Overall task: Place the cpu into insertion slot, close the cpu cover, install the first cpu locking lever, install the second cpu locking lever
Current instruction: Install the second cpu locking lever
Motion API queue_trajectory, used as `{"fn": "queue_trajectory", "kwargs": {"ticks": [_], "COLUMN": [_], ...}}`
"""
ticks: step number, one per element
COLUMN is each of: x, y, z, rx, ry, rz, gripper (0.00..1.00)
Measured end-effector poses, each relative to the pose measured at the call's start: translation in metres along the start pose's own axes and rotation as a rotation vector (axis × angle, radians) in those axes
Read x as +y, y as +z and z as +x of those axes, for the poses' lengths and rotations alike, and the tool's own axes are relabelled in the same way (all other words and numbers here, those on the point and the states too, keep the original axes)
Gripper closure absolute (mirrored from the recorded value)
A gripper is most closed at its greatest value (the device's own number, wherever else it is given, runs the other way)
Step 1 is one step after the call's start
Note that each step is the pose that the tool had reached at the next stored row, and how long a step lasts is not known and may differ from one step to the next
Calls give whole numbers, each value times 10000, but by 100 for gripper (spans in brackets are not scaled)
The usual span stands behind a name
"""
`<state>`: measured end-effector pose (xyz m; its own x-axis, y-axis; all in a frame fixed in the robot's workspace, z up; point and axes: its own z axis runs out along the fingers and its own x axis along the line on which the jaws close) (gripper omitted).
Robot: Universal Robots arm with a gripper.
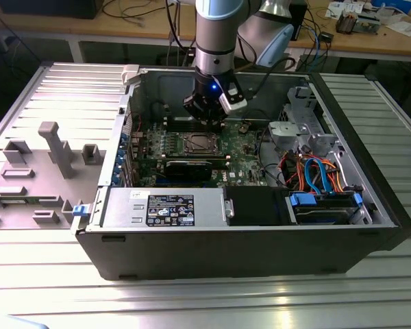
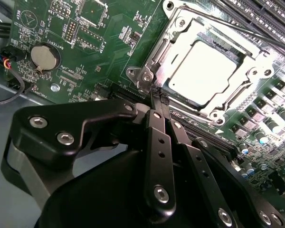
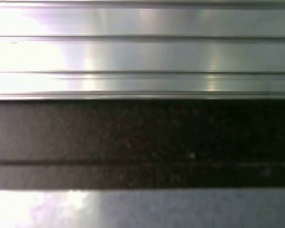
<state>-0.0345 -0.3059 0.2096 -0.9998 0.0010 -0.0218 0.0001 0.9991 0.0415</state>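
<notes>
1. The cpu (image 2: 203, 66) lies flat in the slot (image 2: 256, 71) on the green board (image 2: 99, 42), its pale metal top showing through the window of the cover (image 2: 178, 40), which is down over it.
2. The hand (image 2: 157, 97) is pinched narrow, fingers (image 2: 154, 123) together with nothing between them, the tips at the cover's near corner by a lever hinge (image 2: 143, 76). In the exterior view the hand (image 1: 207, 118) hangs just above the slot (image 1: 201, 144).
3. Handling, as I judge it: the cpu is light, stiff and fragile underneath, so best touched only at its edges. The cover and a thin wire lever (image 2: 218, 21) are springy steel, slippery, best pushed near their free ends.
4. The open case (image 1: 370, 205) lies on a ribbed metal table (image 1: 370, 288); a grey fixture (image 1: 55, 147) stands to the exterior view's left. Case walls and cables (image 1: 315, 171) crowd the board.
</notes>
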Motion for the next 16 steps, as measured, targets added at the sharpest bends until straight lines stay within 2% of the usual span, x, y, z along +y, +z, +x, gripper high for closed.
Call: {"fn": "queue_trajectory", "kwargs": {"ticks": [10, 15, 16], "x": [-11, -41, -63], "y": [-1, -2, -3], "z": [0, 0, 0], "rx": [1, 1, 1], "ry": [-1, 1, 0], "rz": [1, 0, 0], "gripper": [89, 89, 89]}}
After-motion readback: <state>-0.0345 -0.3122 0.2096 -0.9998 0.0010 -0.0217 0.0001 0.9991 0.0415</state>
